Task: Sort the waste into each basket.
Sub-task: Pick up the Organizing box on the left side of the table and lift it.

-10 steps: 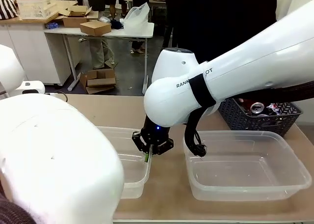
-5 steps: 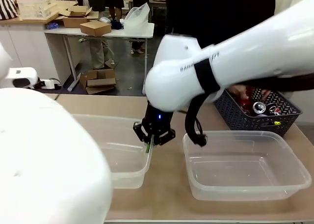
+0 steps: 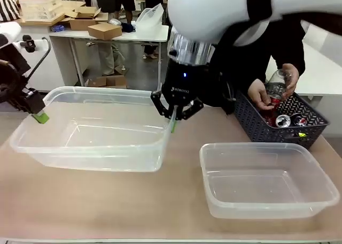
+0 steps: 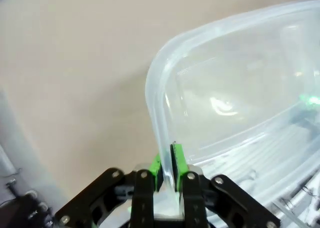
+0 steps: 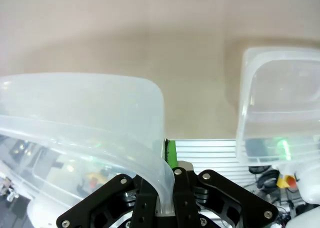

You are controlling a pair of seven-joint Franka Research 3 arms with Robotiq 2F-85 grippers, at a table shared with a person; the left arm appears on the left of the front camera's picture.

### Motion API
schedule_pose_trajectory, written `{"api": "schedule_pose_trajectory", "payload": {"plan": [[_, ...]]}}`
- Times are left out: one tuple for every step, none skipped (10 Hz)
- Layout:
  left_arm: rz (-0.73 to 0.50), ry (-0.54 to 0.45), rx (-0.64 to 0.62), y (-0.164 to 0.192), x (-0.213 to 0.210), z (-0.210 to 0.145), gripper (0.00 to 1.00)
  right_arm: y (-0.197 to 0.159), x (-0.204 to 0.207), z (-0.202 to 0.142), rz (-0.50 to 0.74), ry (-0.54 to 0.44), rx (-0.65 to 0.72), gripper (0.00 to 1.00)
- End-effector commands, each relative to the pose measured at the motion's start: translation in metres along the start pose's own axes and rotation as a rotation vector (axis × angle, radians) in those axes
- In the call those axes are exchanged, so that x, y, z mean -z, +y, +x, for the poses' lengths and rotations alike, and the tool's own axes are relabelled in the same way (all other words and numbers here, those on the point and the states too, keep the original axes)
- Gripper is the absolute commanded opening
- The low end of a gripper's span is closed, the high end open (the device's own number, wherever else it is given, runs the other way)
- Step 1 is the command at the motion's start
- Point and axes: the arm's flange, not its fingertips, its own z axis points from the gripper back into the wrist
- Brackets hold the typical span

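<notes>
One clear tub [image 3: 96, 153] hangs above the table, held at both ends. My left gripper [image 3: 37, 114] is shut on its left rim, and my right gripper [image 3: 173, 113] is shut on its right rim. The left wrist view has the left gripper [image 4: 167, 160] pinching a rounded corner of the tub [image 4: 225, 103]. In the right wrist view the right gripper [image 5: 167, 155] clamps the tub's rim [image 5: 100, 88], with the second tub [image 5: 280, 98] on the table beyond. That second tub [image 3: 267, 146] rests empty at the front right. A person's hands hold a clear bottle [image 3: 276, 83] over crushed cans [image 3: 281, 120].
A dark lattice basket [image 3: 256, 127] with the cans stands at the back right, where the person's hand [image 3: 260, 98] reaches in. My right arm's white body crosses the top of the front view. Tables with cardboard boxes [image 3: 103, 30] stand far behind.
Both arms have risen and lifted the left tub off the table. The person's hands have come into the dark basket and picked up a bottle.
</notes>
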Motion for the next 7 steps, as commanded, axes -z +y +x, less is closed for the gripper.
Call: {"api": "schedule_pose_trajectory", "payload": {"plan": [[0.03,0.003,-0.022,-0.006,0.019,-0.023,0.0,0.001,0.011,-0.007,-0.004,-0.022,0.008,0.0],[0.03,0.003,-0.022,-0.006,0.019,-0.023,0.0,0.001,0.011,-0.007,-0.004,-0.022,0.008,0.0],[0.03,0.003,-0.022,-0.006,0.019,-0.023,0.0,0.001,0.011,-0.007,-0.004,-0.022,0.008,0.0],[0.03,0.003,-0.022,-0.006,0.019,-0.023,0.0,0.001,0.011,-0.007,-0.004,-0.022,0.008,0.0],[0.03,0.003,-0.022,-0.006,0.019,-0.023,0.0,0.001,0.011,-0.007,-0.004,-0.022,0.008,0.0],[0.022,0.003,-0.049,-0.004,0.017,-0.008,0.08,0.0,0.015,-0.002,-0.02,0.004,0.005,0.03],[-0.073,-0.016,-0.239,-0.016,0.013,0.017,0.08,-0.016,-0.002,0.005,-0.051,-0.009,-0.009,0.03]]}}
